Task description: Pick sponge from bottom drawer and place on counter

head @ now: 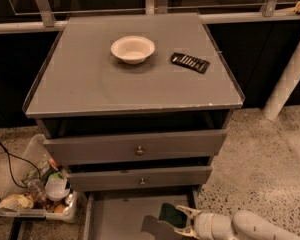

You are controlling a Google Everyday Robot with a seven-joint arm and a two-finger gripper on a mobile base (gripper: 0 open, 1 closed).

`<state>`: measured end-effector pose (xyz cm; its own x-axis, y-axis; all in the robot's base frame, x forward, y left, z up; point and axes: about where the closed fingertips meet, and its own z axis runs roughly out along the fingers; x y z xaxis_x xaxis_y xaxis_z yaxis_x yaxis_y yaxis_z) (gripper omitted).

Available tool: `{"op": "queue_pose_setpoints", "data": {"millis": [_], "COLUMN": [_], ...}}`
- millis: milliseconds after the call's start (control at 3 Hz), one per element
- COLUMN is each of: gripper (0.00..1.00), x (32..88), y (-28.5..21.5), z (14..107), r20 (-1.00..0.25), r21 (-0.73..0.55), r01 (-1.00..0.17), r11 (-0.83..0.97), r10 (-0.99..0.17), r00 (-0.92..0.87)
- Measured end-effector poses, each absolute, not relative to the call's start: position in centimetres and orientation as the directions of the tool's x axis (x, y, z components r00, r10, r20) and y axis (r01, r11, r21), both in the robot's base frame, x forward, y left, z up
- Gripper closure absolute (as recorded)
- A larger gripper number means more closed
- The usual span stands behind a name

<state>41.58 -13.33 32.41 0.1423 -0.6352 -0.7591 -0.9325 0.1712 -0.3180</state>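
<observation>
The sponge [170, 215], dark green face showing, is over the open bottom drawer [115, 219], a flat grey tray pulled out at the cabinet's foot. My gripper [186, 222] reaches in from the lower right. Its pale fingers [191, 212] close on the sponge's right end. A dark shadow lies on the drawer floor just below and left of the sponge, so the sponge looks slightly raised. The counter [90, 84] is the grey square top above.
A white bowl [132, 49] and a flat black ridged object [190, 62] lie on the counter's back half. Two knobbed drawers [139, 150] stand partly open above the bottom one. A bin of clutter [40, 194] sits left of the cabinet. A white pole [290, 74] slants at the right.
</observation>
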Motion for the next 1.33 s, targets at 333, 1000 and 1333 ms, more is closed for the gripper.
{"op": "queue_pose_setpoints", "data": {"millis": [333,1000,1333], "gripper": [1.00,1.00,1.00], "x": [41.3,41.2,41.3], "y": [-14.9,-16.9,-17.2], "z": [39.1,51.2,55.8], "r20": [-0.736,-0.691,-0.675], "r21": [-0.347,-0.415,-0.457], "r01": [-0.927,-0.905,-0.884], "r11": [0.141,0.095,0.098], "r10": [-0.654,-0.679,-0.685], "r00": [0.176,0.246,0.274]}}
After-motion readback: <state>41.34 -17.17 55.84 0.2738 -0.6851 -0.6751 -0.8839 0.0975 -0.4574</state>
